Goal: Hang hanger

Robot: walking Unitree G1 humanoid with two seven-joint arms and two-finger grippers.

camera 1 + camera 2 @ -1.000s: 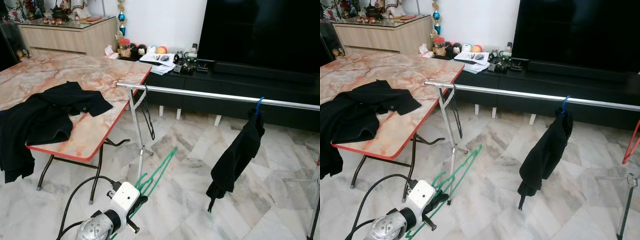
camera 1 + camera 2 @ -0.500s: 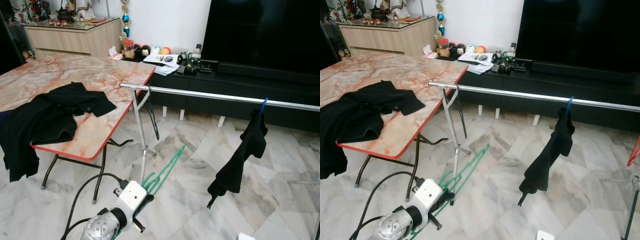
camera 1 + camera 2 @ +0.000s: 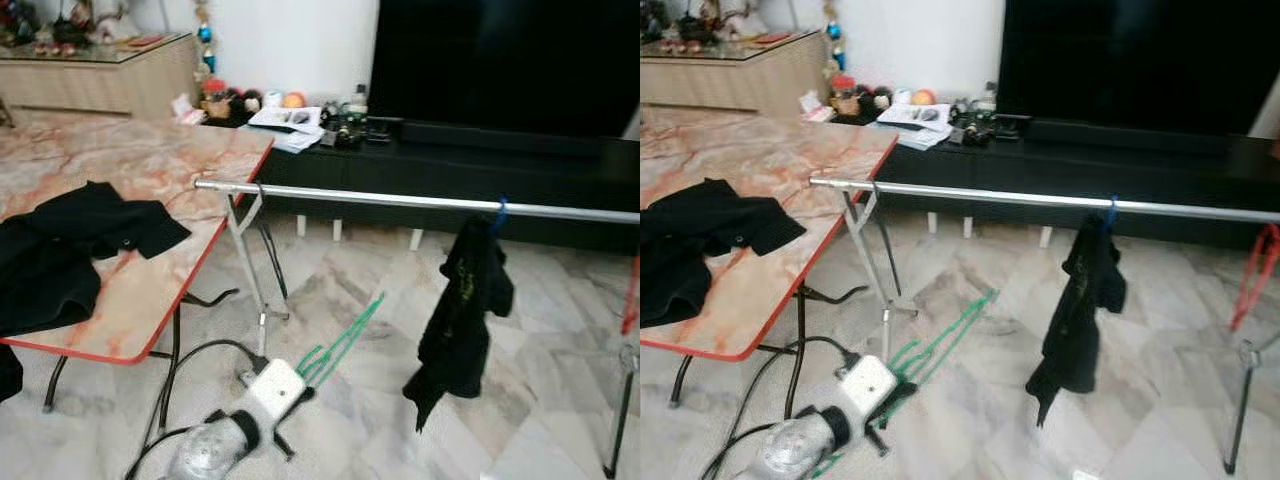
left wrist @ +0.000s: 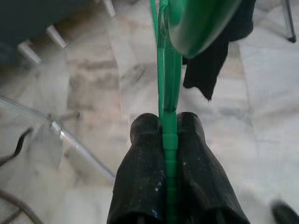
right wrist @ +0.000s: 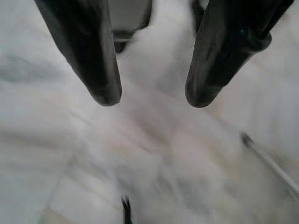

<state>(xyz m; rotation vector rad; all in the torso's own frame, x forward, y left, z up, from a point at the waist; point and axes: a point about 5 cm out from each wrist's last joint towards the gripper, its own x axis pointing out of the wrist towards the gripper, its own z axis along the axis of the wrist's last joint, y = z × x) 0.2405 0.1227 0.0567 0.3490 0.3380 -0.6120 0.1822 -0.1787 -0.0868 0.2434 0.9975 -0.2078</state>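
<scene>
In mid-air, the left pincer [image 4: 167, 135] clamps a green hanger [image 3: 340, 342]; its wrist view shows the grip, while the right pincer [image 5: 152, 100] gapes wide over marble floor [image 5: 154, 154].

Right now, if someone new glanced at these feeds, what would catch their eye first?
Probably the green hanger, clamped in the left tool and held well above the marble floor. Next, the long steel rail crossing the room, with a black garment dangling from a blue hook toward its right end. On the left, black clothes lie heaped on the red-edged table.
</scene>
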